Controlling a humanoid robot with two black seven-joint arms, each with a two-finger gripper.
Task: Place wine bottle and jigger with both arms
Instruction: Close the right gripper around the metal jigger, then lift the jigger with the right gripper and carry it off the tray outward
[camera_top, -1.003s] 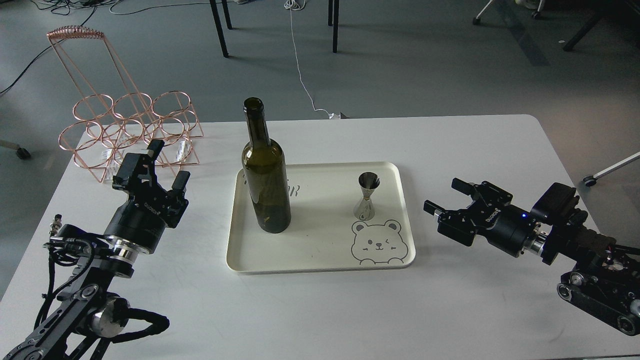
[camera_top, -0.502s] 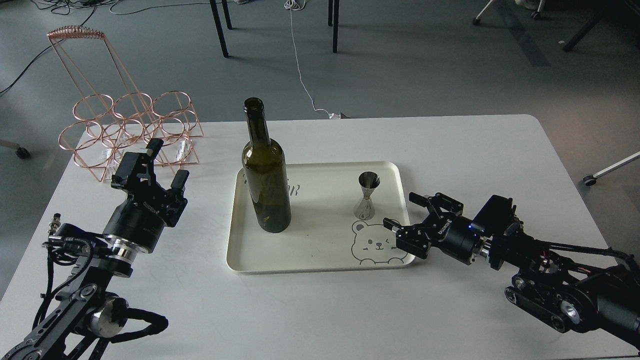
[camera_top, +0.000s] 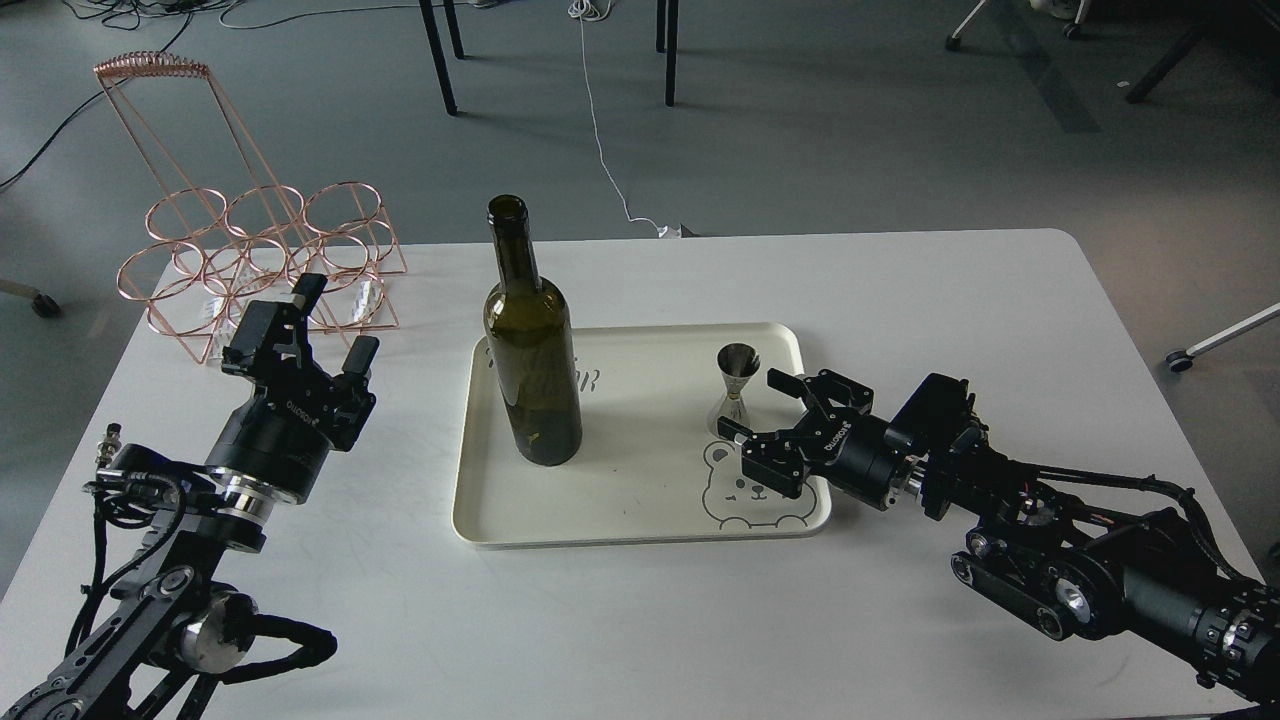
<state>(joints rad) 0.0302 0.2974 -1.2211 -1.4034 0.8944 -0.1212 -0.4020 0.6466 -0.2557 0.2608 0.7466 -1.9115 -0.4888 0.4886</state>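
The dark olive-green wine bottle (camera_top: 531, 350) stands upright on the left part of the cream tray (camera_top: 620, 500). The small steel jigger (camera_top: 735, 388) stands upright on the tray's right part, above a bear drawing. My right gripper (camera_top: 752, 405) is open, low over the tray's right edge, its fingers on either side of the jigger's base and not closed on it. My left gripper (camera_top: 335, 322) is open and empty, left of the tray, about a hand's width from the bottle.
A copper wire bottle rack (camera_top: 255, 265) stands at the table's back left corner, just behind my left gripper. The white table (camera_top: 640, 620) ends close behind the tray; chair legs and cables lie on the floor beyond.
My right arm has reached left from the table's right side to the tray, bringing its open gripper up to the jigger. The left arm, bottle and jigger have stayed put.
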